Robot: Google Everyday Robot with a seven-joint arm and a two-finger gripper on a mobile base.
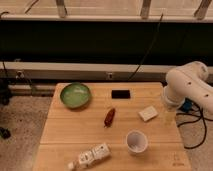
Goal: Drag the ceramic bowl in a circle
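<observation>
The ceramic bowl (75, 95) is round, shallow and green with a paler inside. It sits upright on the far left corner of the wooden table (65, 132). My white arm comes in from the right, and the gripper (169, 115) hangs over the table's right edge, pointing down. It is open and holds nothing. The gripper is far to the right of the bowl, with most of the table's width between them.
A flat black object (120, 93) lies at the back middle, right of the bowl. A small red object (109, 117) lies mid-table and a pale block (148, 113) sits near the gripper. A white cup (136, 142) and a lying white bottle (91, 155) are at the front.
</observation>
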